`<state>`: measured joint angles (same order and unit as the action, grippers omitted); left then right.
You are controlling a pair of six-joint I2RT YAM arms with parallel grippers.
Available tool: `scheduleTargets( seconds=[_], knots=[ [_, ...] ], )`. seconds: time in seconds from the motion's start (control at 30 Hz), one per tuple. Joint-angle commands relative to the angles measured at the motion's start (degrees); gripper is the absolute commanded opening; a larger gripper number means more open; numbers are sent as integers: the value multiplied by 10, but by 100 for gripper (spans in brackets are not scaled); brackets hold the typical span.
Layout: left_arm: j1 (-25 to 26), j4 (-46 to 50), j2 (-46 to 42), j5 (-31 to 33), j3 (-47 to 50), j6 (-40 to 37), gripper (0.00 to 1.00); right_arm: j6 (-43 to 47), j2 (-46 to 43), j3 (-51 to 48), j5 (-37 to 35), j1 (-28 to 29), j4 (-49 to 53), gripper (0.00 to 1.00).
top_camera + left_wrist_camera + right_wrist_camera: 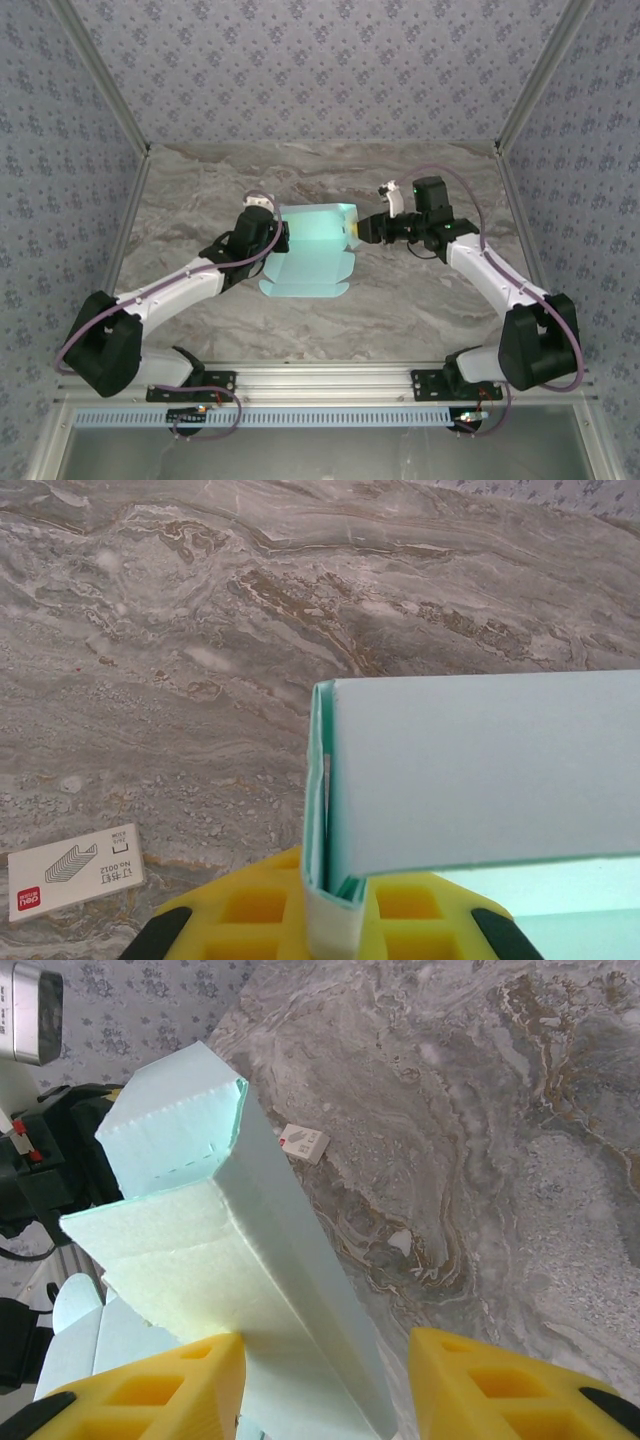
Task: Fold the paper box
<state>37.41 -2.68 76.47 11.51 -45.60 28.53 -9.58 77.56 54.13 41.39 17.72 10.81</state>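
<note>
Mid-fold now: the paper box (pixel 312 250) is seen above the middle of the marble table (pixel 440 310), between the two arms. Its far half is raised into an open tray, while the near panel and its rounded flaps are held up off the stone. The left gripper (pixel 279 236) is set against the left end. In its wrist view the yellow fingers (pixel 250 910) are closed tight on a doubled edge of the card, so that end is pinned. The right gripper (pixel 363 228) is set at the opposite end with its jaws part open. The raised tray lies between them against one pad, and nothing is clamped there. Both forearms are reached inward and low, the wrists facing each other across the box.

The tray-forming step is judged to be in hand. Next, the right jaws would need to be closed on the wall, or the end flap pushed in, with the left hold firm so the thin card isn't buckled. A small white staple packet (pixel 75 872) lies on the table beside the box, untouched.
</note>
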Motion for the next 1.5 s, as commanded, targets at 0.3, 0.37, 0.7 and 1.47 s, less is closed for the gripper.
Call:
scheduleTargets(
  seconds=[0.3, 0.37, 0.7, 1.47],
  knots=[
    [15, -7, 8, -5, -24, -15, 0, 10, 30, 23, -10, 26, -2, 48],
    [17, -7, 7, -5, -24, -16, 0, 14, 34, 26, -19, 31, 1, 48],
    [25, -3, 9, -8, -32, -20, 0, 50, 38, 56, -149, 84, 35, 51],
    [39, -8, 8, -7, -32, -14, 0, -81, 70, 114, -740, 263, 136, 18]
  ],
)
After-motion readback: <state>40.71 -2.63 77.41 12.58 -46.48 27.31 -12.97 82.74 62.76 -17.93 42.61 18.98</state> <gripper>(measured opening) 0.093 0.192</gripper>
